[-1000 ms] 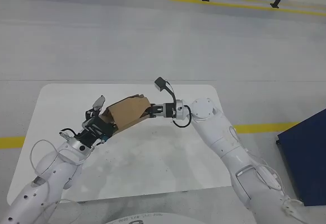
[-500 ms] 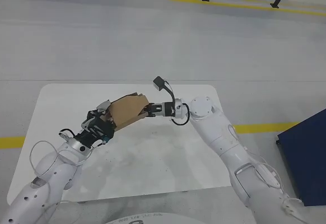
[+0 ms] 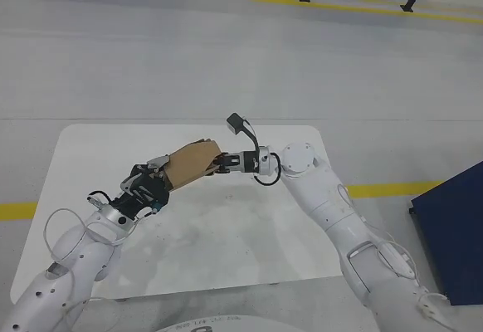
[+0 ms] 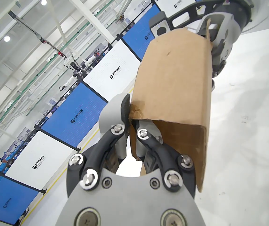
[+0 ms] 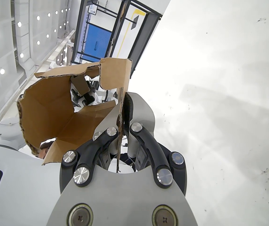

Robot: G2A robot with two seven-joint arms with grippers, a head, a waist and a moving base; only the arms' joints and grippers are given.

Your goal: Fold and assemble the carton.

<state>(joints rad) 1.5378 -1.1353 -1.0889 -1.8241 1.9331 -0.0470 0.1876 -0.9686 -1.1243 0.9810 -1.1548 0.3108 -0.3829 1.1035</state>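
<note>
Brown carton (image 3: pixel 190 163) held, left tool (image 4: pixel 132 118), right tool (image 5: pixel 122 111)

Counts, all placed against the table (image 3: pixel 225 249):

- Table: 1, white, rounded corners.
- Carton (image 3: pixel 190 163): 1, brown cardboard, held above the table's far half. It also shows at (image 4: pixel 174 78) and (image 5: pixel 52 109).
- Grippers: 2. The left gripper (image 3: pixel 150 168) (image 4: pixel 131 118) is over the table's left half. The right gripper (image 3: pixel 220 163) (image 5: pixel 122 109) is over the table's middle. Each is clamped on one edge of the carton, so 2 grips on 1 carton.
- Arms: 2, white, the left coming in over the table's near-left corner, the right over its right edge.
- Yellow floor lines: 2. One (image 3: pixel 1 210) runs level with the table, the other (image 3: pixel 374 10) lies far beyond the table.
- Dark blue block (image 3: pixel 465 224): 1, on the floor to the right of the table.
</note>
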